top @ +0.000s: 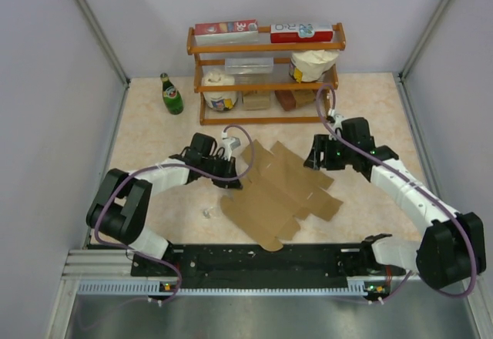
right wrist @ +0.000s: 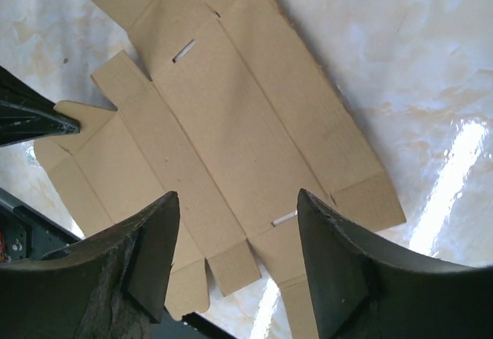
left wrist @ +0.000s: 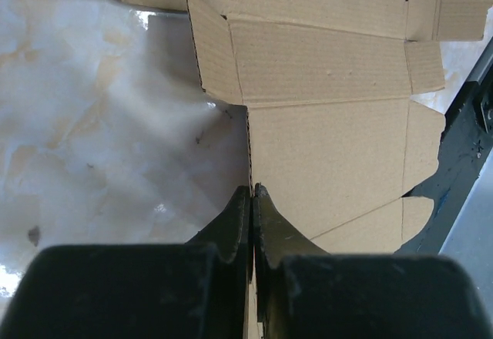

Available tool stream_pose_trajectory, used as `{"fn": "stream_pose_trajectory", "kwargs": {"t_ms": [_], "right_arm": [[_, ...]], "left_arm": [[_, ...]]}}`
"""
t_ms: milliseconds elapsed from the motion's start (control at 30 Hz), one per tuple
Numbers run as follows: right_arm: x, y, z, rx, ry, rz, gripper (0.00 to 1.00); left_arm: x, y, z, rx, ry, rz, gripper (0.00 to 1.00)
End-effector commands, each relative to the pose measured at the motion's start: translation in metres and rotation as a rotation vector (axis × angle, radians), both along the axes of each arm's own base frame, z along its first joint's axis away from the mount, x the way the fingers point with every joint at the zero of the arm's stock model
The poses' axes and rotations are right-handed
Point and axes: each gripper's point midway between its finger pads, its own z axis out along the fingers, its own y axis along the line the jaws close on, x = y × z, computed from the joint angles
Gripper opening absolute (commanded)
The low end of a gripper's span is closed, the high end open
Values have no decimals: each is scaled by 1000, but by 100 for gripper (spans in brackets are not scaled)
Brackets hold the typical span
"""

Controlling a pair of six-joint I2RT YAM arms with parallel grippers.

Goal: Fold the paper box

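Observation:
The paper box is a flat kraft-brown die-cut sheet with flaps and tabs, lying unfolded on the table between the arms. My left gripper is at its left edge. In the left wrist view the gripper is shut on the thin edge of the sheet. My right gripper hovers over the sheet's far right side. In the right wrist view it is open and empty above the sheet, with the left gripper's fingertip at the left.
A wooden shelf with red-and-white cartons, tubs and blocks stands at the back. A green bottle stands left of it. A small white scrap lies near the sheet. The black base rail runs along the front edge.

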Motion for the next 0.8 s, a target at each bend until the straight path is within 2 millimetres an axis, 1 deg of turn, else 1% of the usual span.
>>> {"fn": "stream_pose_trajectory", "kwargs": {"t_ms": [0,100,167,233,367,467,600,767], "right_arm": [[29,16,12,29,-80,88,63],[41,25,2,22,-38,139,64],[52,24,-5,-2,-24,135,64],[61,20,-13,-29,-10,114,64],[74,15,-29,-62,18,103,64],[78,11,-40,-76,44,96,65],[86,6,-49,-77,64,99,65],[90,6,-54,-26,81,119,65]], "left_arm": [[-2,2,7,-3,-20,13,1],[-3,4,2,11,-6,29,0],[-3,7,-4,34,12,51,0],[-4,9,-8,50,30,63,0],[-1,14,-18,93,57,101,4],[0,17,-25,117,76,116,4],[1,18,-30,137,89,126,5],[2,18,-32,142,93,128,5]]}}
